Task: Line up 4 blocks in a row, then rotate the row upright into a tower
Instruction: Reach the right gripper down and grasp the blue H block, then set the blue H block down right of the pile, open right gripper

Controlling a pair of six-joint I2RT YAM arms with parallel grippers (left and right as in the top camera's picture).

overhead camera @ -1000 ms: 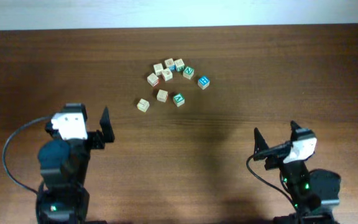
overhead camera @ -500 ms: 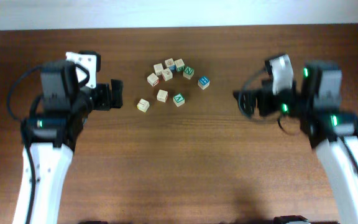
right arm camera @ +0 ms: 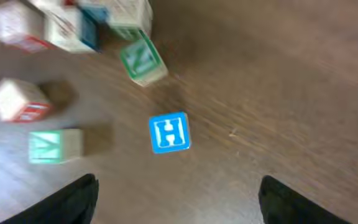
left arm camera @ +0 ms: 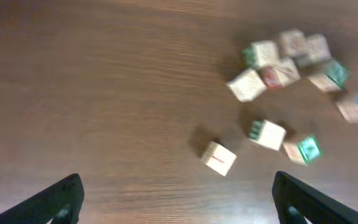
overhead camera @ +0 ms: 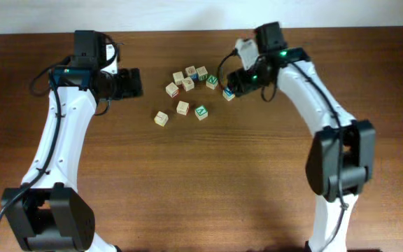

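While left hand [left arm camera: 176, 182] and right hand [right arm camera: 178, 182] gape wide, the H block [right arm camera: 169, 132] seems untouched.

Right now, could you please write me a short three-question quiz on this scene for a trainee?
1. True or false: the right gripper is shut on the blue block.
2. Which letter is on the blue block? A) N B) H C) V
3. How many blocks lie on the table?

Key: 1. False: its jaws stand open above the block, which lies on the table. 2. B. 3. Ten.
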